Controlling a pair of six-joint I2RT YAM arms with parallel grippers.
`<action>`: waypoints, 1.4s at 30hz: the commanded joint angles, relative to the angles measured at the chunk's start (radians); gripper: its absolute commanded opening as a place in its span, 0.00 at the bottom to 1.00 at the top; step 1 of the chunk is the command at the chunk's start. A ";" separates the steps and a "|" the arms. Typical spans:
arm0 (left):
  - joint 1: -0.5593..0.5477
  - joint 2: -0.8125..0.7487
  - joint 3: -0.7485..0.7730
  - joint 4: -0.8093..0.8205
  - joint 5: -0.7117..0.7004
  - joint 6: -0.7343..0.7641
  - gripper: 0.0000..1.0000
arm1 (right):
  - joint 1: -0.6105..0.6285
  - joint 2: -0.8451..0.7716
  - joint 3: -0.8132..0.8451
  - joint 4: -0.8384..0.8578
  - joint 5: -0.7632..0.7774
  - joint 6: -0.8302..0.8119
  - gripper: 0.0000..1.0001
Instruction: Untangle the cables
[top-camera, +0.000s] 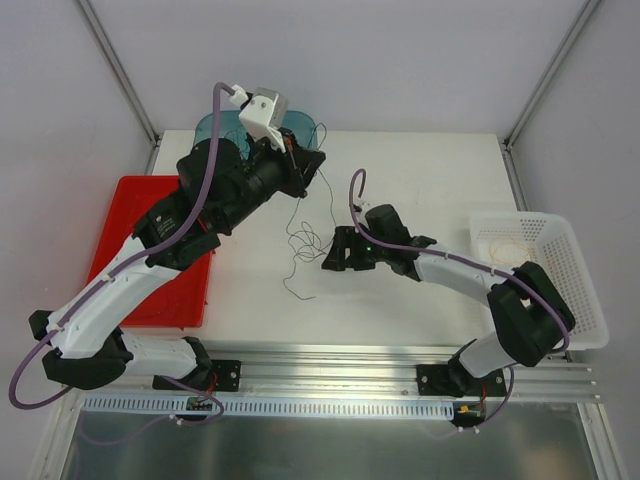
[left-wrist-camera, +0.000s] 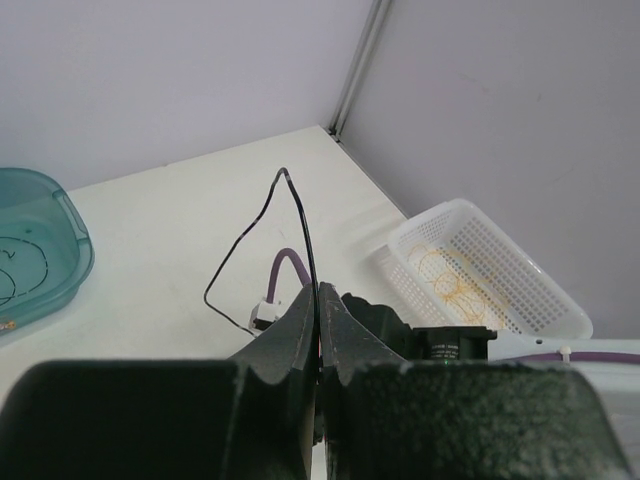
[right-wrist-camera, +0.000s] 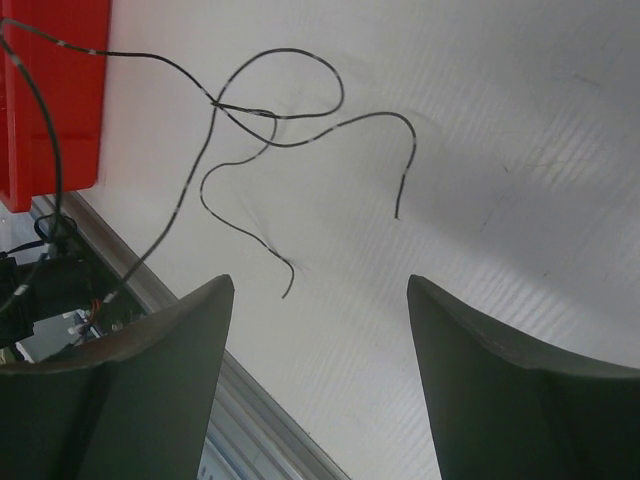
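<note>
— So, which containers are out, and what is in them?

— Three. A teal tub (top-camera: 212, 130) at the far edge, behind the left arm, has thin dark loops (left-wrist-camera: 20, 262) lying in it. A white basket (top-camera: 580, 285) at the right edge holds yellow-orange cable (top-camera: 505, 245) in loose coils. A red tray (top-camera: 125, 205) sits at the left edge, with the left arm reaching across part of it.

— And the surface, the room?

— White tabletop (top-camera: 430, 180), pale walls on three sides, metal frame posts (top-camera: 116, 65) in the far corners, and an aluminium rail (top-camera: 340, 365) along the near edge, where the two arms are bolted.

— Where is the cable being worked?

— A dark cable (top-camera: 298, 235) hangs from the left tool (left-wrist-camera: 318, 305) down to the middle of the tabletop and lies there in loose curls. The left tool is pinched tight on it, and the strand runs up out of the closed fingertips.

— The right tool?

— The right tool (right-wrist-camera: 320, 320) hovers over the tabletop just beside those curls. Its jaws are spread wide with nothing between them.

— How many strands?

— Two free ends show near the right tool. Where the curls cross I cannot tell whether it is one cable or more. I cannot count the basket's coils either.
</note>
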 joint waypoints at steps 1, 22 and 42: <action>0.000 -0.017 0.053 0.016 -0.005 -0.011 0.00 | 0.006 0.012 0.004 0.072 -0.023 0.057 0.74; 0.000 -0.039 0.119 0.016 0.053 -0.069 0.00 | 0.046 0.037 -0.076 0.265 -0.031 0.195 0.74; 0.000 0.006 0.199 0.022 0.266 -0.101 0.00 | 0.036 0.038 -0.094 0.343 -0.054 0.244 0.70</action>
